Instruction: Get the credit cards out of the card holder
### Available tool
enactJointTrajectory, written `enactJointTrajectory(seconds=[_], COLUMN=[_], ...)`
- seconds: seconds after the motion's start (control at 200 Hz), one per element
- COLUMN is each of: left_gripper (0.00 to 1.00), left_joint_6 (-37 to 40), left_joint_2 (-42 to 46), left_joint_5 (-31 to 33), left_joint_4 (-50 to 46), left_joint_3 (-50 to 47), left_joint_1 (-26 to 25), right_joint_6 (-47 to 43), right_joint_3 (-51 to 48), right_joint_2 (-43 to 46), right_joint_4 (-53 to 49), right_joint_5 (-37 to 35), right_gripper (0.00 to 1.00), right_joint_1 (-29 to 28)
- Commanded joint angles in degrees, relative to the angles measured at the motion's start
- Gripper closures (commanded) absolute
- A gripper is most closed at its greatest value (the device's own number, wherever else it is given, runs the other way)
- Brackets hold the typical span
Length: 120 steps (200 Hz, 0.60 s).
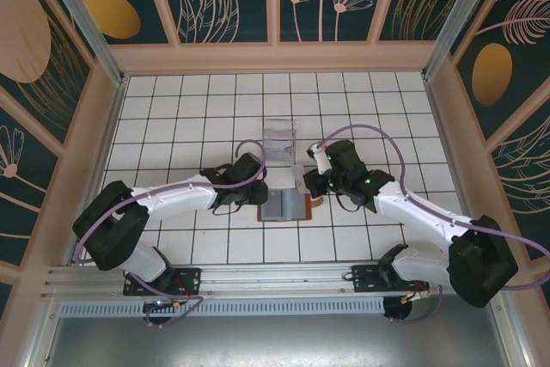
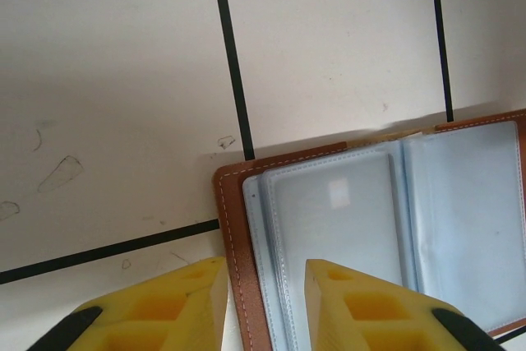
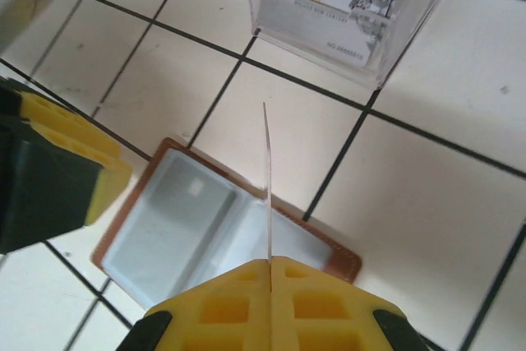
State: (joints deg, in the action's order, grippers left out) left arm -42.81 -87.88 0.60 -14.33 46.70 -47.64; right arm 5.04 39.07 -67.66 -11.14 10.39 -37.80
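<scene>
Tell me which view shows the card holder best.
Right wrist: the open holder lies almost whole, brown rim and blue-grey sleeves clear. Left wrist crops the holder to one close corner. Top shows the holder small and far.

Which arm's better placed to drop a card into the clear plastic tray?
Right: right gripper shut on a thin card, clear plastic tray ahead; left gripper straddles the edge of the reddish-brown leather card holder.

Lighting's bright and even, shadows pretty soft. Little glare patch on the card holder (image 2: 386, 228) sleeve just ahead of the left gripper (image 2: 265, 273), whose yellow fingers (image 2: 164, 314) blur up close.
</scene>
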Motion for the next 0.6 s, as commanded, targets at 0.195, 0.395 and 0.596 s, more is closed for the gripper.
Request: enactJointTrajectory(seconds=[0.195, 0.395, 0.596], left_gripper=[0.67, 0.67, 0.67], left_joint_6=[-1.36, -1.06, 0.35], left_joint_2=[1.96, 4.23, 5.61], left_joint_5=[0.54, -0.37, -1.25], left_joint_4=[1.30, 2.05, 2.88], left_joint_3=[-1.97, -4.08, -6.00], left_joint_1=[1.10, 3.53, 6.14], right_joint_6=[-30.03, -41.02, -50.68], right_joint_3=[7.63, 13.42, 19.92], right_joint_2=[-1.26, -6.34, -12.16], right_joint_4=[-4.08, -7.47, -13.32], right_joint_5=[-3.75, -3.82, -2.40], right_gripper=[1.00, 1.00, 1.00], right_joint_1=[0.45, 0.37, 0.45])
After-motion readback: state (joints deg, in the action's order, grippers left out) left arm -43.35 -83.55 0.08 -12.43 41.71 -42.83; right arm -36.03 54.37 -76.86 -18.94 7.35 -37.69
